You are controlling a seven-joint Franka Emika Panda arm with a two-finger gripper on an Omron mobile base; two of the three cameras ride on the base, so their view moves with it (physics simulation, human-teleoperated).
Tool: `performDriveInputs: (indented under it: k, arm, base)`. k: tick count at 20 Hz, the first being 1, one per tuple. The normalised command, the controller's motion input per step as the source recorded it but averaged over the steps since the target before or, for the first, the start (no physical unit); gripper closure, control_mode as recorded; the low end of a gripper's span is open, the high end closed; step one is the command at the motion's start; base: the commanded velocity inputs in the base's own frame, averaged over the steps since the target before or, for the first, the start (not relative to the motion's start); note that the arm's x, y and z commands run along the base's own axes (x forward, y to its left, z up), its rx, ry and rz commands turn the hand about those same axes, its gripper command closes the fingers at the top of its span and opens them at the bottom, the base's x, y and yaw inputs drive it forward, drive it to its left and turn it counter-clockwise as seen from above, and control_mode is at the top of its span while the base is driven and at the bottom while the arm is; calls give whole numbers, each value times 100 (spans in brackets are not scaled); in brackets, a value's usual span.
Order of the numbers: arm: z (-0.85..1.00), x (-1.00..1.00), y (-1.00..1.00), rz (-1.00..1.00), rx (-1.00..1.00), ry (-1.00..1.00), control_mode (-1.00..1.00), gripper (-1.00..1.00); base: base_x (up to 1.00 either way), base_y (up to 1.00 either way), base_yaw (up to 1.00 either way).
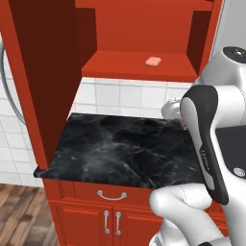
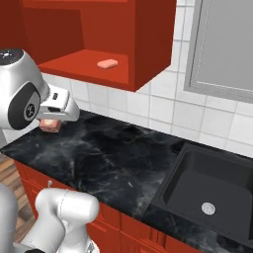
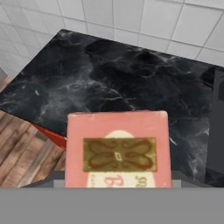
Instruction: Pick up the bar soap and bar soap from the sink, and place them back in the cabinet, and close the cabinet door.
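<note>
One bar soap point(image 1: 153, 61) shelved in the open cabinet point(image 1: 139, 29)
Gripper point(image 2: 51, 122) clamped on the second soap point(image 3: 118, 155), above the black counter point(image 2: 118, 158)

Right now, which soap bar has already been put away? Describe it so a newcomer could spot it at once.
Look at the bright red open wall cabinet above the black marble counter. On its flat shelf lies a small salmon-pink rounded bar soap. Nothing else sits on that shelf, and unlike the boxy pink soap with a brown label at the gripper, it is plain.
</note>
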Motion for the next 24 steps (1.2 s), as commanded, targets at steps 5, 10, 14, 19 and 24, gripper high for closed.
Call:
performDriveInputs:
  k: [5, 10, 14, 19, 24]
  arm:
    - [0, 0, 0, 0, 0, 0, 100, 100]
    - [0, 0, 0, 0, 0, 0, 100, 100]
    - [0, 0, 0, 0, 0, 0, 100, 100]
    - [0, 0, 0, 0, 0, 0, 100, 100]
    - [0, 0, 0, 0, 0, 0, 100, 100]
  base:
    - [20, 20, 2]
    - [33, 44, 0]
    - [42, 43, 0]
    - [39, 43, -1]
    - [34, 13, -14]
